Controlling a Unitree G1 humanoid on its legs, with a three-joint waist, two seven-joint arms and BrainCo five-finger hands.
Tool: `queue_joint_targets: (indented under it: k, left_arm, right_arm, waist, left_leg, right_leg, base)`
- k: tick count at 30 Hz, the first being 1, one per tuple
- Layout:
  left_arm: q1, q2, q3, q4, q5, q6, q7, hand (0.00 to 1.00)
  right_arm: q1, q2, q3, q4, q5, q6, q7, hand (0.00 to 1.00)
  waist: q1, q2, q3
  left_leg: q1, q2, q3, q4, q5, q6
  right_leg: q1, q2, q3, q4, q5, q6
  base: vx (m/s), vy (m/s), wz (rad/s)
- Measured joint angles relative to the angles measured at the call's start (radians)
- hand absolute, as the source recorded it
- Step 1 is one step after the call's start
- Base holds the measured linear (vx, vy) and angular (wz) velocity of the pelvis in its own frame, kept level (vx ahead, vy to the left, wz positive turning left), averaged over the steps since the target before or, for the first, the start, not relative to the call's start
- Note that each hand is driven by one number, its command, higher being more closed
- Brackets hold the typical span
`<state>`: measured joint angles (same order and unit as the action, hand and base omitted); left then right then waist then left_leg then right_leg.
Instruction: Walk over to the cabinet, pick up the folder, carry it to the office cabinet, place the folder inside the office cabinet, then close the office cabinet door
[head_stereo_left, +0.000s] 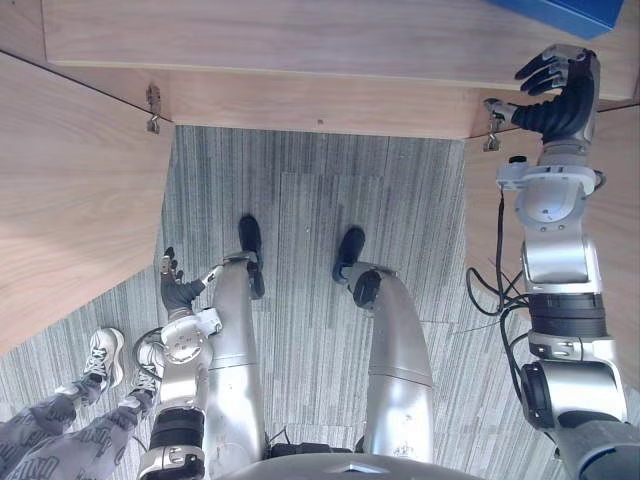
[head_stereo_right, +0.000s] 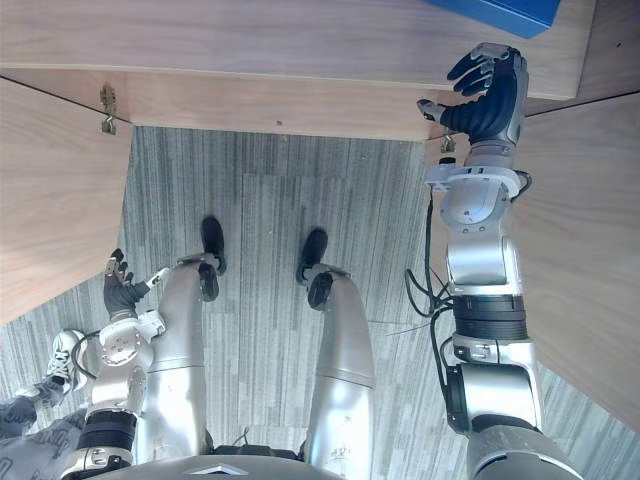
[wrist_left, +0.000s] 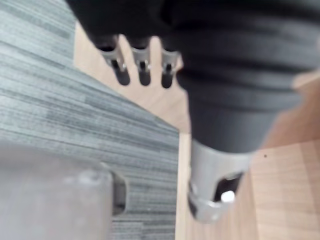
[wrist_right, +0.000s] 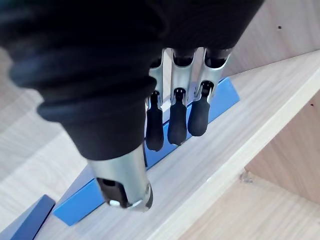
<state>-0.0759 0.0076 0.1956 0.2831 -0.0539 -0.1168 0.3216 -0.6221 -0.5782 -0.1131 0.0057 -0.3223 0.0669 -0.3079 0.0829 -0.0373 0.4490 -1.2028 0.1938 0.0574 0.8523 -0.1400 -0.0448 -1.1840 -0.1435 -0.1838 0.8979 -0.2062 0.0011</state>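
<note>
- Folder (head_stereo_left: 565, 12) lies on the shelf (wrist_right: 240, 145), upper right.
- Our right hand (head_stereo_left: 568, 98) is raised near it, fingers (wrist_right: 177, 120) relaxed, gripping nothing.
- Our left hand (head_stereo_left: 178, 292) hangs lower left, open.

Blue folder (head_stereo_left: 560, 12) lying flat on office cabinet shelf (head_stereo_left: 300, 40), left cabinet door (head_stereo_left: 70, 190) swung open

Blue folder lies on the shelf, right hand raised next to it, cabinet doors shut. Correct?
Not the doors. The left eye view shows the left door and the right door both swung open towards the robot. The rest holds: the blue folder lies on the shelf, with the right hand raised next to it.
</note>
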Motion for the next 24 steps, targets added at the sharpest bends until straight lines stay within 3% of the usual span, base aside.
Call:
queue_joint_targets:
  k: [7, 11, 24]
  left_arm:
    - [0.001, 0.007, 0.0, -0.028, 0.0, -0.006, 0.001, 0.0]
    - [0.001, 0.011, -0.001, -0.037, 0.0, -0.034, 0.003, 0.0]
    - [-0.001, 0.022, -0.007, -0.041, -0.007, -0.08, 0.007, 0.0]
  right_arm:
    - [-0.078, -0.022, 0.097, 0.003, -0.039, -0.028, -0.006, 1.0]
    - [-0.162, -0.041, 0.148, 0.019, -0.038, -0.044, -0.013, 1.0]
    - [-0.38, -0.119, 0.231, 0.275, 0.022, -0.065, -0.043, 1.0]
  waist:
    - [0.004, -0.004, 0.027]
    - [0.009, -0.003, 0.043]
    - [0.027, -0.003, 0.043]
  left_leg:
    - [-0.004, -0.004, 0.002, 0.006, -0.006, 0.007]
    - [-0.013, -0.004, 0.002, 0.021, -0.013, 0.007]
    - [-0.06, -0.012, -0.001, 0.047, -0.016, 0.009]
  right_leg:
    - [-0.006, -0.009, 0.0, 0.011, -0.009, 0.0]
    - [-0.016, -0.012, 0.003, 0.028, -0.016, 0.001]
    - [-0.064, -0.026, 0.002, 0.065, -0.029, 0.001]
  base:
    - [0.0, 0.0, 0.02]
    - [0.0, 0.0, 0.0]
    - [-0.01, 0.003, 0.02]
